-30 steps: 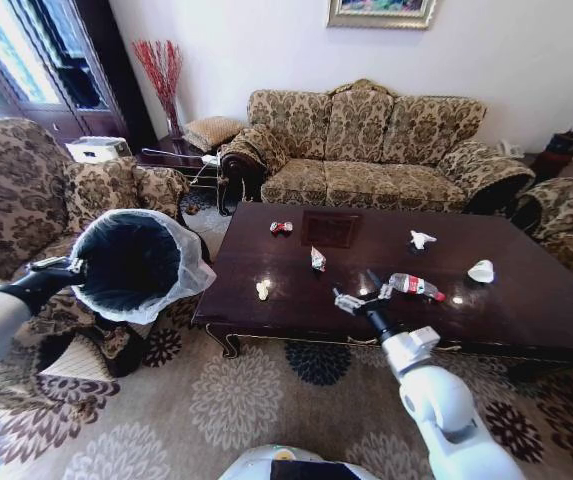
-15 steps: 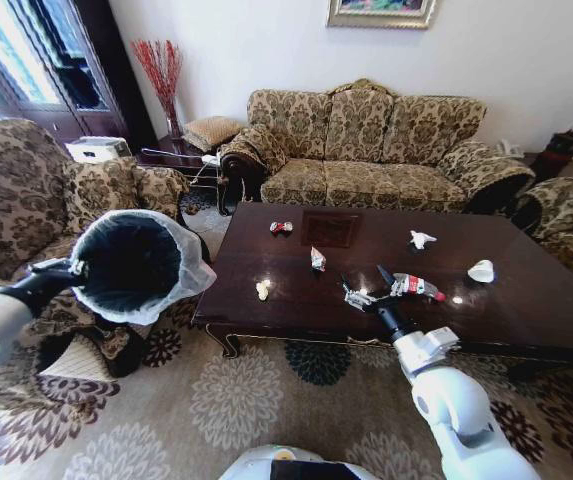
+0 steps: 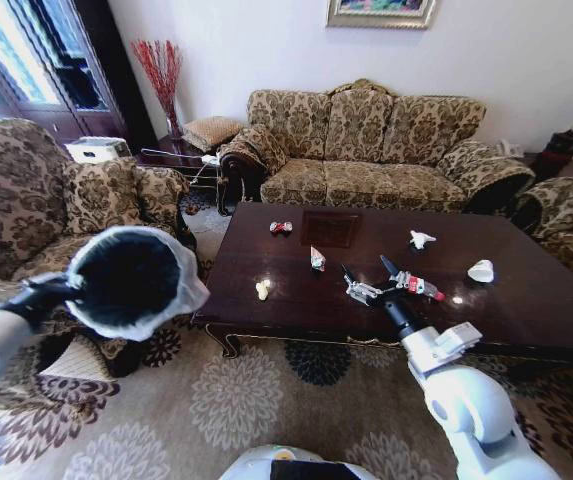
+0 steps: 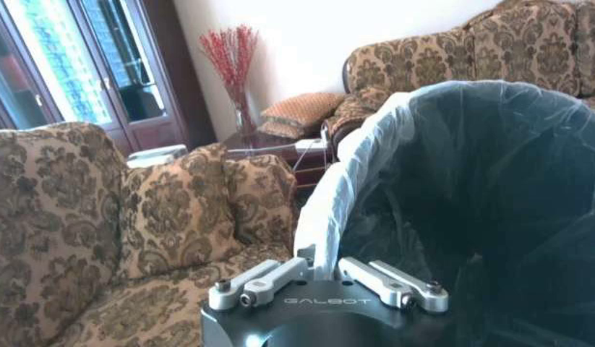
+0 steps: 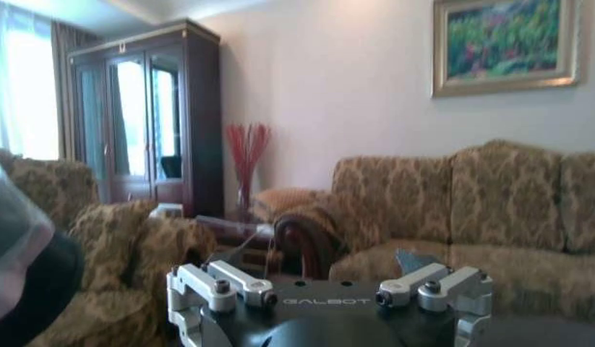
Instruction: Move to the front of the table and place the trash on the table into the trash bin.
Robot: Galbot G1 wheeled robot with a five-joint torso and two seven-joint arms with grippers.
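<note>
Item: table (image 3: 526,310), dark glossy top, standing before the sofa (image 3: 366,140). On it lay the trash: a clear bottle (image 3: 418,287) with red label at centre right, a white tissue (image 3: 422,239) beyond it, a white piece (image 3: 481,271) toward the right edge, a red wrapper (image 3: 281,227) far left, a small wrapper (image 3: 317,260) at centre and a yellowish scrap (image 3: 262,290) near the left front edge. Item: right gripper (image 3: 376,282), jaws spread wide and holding nothing, poised over the table just left of the bottle. Item: left gripper (image 4: 326,283), pinched on the lined rim of the trash bin (image 3: 131,280), which it held off the left end of the table with its mouth tipped toward the camera. Hazards, as judged: the open fingers sat beside the bottle, not around it, so a closing stroke could nudge the round bottle into rolling across the slick wood. The bin hung by the liner edge and rim alone; the bag could slip, or the tilt could spill anything dropped in.
</note>
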